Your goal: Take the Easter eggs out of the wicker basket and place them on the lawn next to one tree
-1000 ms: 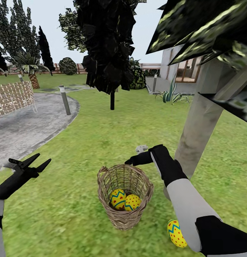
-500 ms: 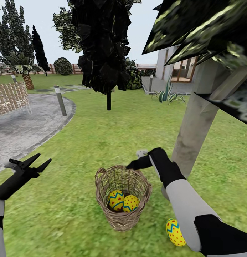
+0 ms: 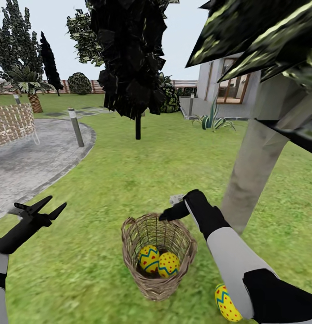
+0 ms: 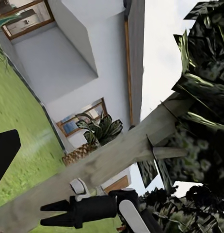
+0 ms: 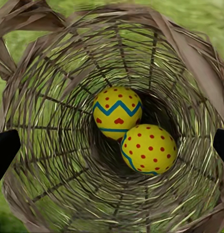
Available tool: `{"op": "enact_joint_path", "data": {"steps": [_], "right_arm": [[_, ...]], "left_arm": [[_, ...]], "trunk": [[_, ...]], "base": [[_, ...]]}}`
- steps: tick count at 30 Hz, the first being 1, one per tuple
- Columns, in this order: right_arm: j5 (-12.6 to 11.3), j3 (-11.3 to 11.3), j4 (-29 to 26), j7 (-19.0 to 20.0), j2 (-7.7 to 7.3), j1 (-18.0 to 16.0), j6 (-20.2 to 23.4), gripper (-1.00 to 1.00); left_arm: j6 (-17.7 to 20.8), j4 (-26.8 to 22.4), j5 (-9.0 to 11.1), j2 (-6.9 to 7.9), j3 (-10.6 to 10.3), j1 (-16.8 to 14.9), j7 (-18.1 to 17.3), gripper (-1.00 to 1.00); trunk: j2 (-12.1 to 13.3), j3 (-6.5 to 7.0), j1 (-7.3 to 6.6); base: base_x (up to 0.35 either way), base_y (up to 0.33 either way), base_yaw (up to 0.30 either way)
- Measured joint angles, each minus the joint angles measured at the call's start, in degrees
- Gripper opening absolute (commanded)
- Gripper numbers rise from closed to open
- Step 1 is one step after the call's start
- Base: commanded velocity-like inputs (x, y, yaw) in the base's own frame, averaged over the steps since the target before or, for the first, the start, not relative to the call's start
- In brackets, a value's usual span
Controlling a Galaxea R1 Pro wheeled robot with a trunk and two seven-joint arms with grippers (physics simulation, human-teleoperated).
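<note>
Lawn spans the frame; grey-trunked tree stands right of centre. Wicker basket, lower centre, holds two Easter eggs; a third egg lies lower right. Right gripper hovers at the rim, fingers spread; left gripper released, lower left

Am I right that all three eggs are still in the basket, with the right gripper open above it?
Not quite: two eggs lie in the wicker basket, as the right wrist view shows. The third egg lies on the lawn in the head view. The right gripper is open above the basket.
</note>
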Motion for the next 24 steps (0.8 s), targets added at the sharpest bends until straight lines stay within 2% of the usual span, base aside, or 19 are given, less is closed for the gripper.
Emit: {"op": "enact_joint_path", "data": {"steps": [6,15,20,24], "right_arm": [[-0.1,0.2,0.3,0.0,0.0,0.0,-0.1,1.0],[-0.1,0.6,0.6,0.0,0.01,0.0,0.0,1.0],[0.0,1.4,3.5,-0.1,-0.02,0.0,0.0,1.0],[-0.2,1.5,4.1,-0.1,-0.12,0.0,0.0,1.0]], "left_arm": [[0.0,0.0,0.0,-0.07,0.0,0.0,0.0,1.0],[0.0,0.0,0.0,-0.14,0.0,0.0,0.0,1.0],[0.0,0.0,-0.1,-0.15,0.0,0.0,0.0,1.0],[0.0,0.0,-0.1,-0.12,0.0,0.0,0.0,1.0]], "trunk": [[0.0,0.0,0.01],[0.0,0.0,0.03],[0.0,0.0,0.03],[0.0,0.0,0.02]], "base": [[0.243,0.127,0.0],[0.022,0.01,0.0],[0.005,0.007,0.0],[0.108,0.177,0.0]]}}
